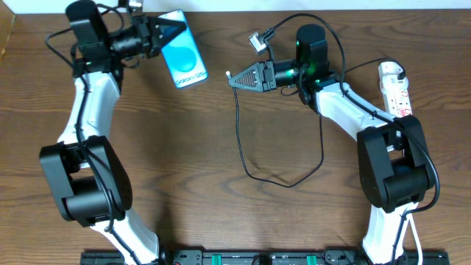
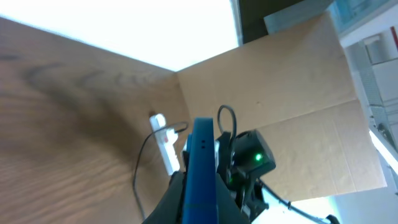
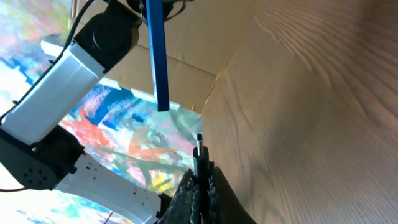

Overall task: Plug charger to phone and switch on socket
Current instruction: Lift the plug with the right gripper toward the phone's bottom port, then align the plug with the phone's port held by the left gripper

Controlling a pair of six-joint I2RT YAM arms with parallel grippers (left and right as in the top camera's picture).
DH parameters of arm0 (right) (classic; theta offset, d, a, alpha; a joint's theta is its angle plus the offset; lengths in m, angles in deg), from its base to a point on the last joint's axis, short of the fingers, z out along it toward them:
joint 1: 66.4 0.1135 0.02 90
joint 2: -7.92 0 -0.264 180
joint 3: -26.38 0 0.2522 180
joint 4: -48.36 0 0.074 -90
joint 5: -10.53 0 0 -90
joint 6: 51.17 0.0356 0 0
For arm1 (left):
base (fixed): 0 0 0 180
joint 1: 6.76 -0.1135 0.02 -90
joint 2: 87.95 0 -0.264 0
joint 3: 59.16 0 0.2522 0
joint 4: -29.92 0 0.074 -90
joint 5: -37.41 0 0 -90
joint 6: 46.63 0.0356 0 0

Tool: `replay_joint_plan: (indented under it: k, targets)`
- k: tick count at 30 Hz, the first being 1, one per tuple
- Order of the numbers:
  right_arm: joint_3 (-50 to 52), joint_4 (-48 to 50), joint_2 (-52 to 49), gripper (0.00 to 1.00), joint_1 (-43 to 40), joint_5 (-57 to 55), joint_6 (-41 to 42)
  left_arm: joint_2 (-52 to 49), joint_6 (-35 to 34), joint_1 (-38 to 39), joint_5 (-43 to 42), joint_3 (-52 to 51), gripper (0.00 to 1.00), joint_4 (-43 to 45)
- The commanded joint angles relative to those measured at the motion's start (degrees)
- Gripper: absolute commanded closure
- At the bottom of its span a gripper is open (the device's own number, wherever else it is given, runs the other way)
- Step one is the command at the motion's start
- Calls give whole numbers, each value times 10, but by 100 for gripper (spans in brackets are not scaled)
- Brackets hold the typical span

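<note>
Tabletop [image 1: 221, 221]: dark brown wood grain, matte.
Room: tan cardboard panel [image 2: 280, 81] standing beyond the tabletop.
Phone [image 1: 185, 62]: far left, slim, pale blue screen with a deeper blue circle.
Left gripper [image 1: 175, 31]: fingers clamped on the phone's far end.
Charger [image 1: 243, 140]: thin black cable looping across the centre.
Right gripper [image 1: 231, 76]: fingers pinched together on the charger's plug tip, which points left and stays apart from the phone.
Socket [image 1: 395, 88]: white strip with red marks, far right.

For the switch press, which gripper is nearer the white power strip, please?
Right: the right gripper is mid-table; the left gripper, beyond it, is farther from the white power strip.
</note>
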Motion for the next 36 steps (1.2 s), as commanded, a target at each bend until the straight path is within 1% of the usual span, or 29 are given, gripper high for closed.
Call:
replay_joint_plan:
  k: [1, 5, 8, 11, 15, 27, 31, 36]
  targets:
    - [-3, 38, -3, 99, -1, 15, 46, 17, -98, 20, 31, 8, 93, 53]
    - [-3, 121, -3, 99, -1, 18, 109, 17, -142, 34, 58, 8, 93, 103]
    - [-3, 175, -3, 99, -1, 18, 150, 17, -163, 40, 77, 8, 93, 120]
    - [-3, 206, -3, 99, -1, 18, 173, 17, -181, 42, 90, 8, 93, 126]
    - [-3, 210, -3, 99, -1, 19, 174, 17, -189, 41, 104, 8, 93, 127]
    - [-3, 210, -3, 99, 0, 27, 174, 17, -200, 40, 128, 8, 93, 186]
    - [-3, 212, -3, 99, 3, 30, 174, 17, -199, 40, 128, 8, 93, 191]
    - [-3, 238, -3, 99, 5, 41, 174, 17, -175, 40, 134, 8, 93, 191]
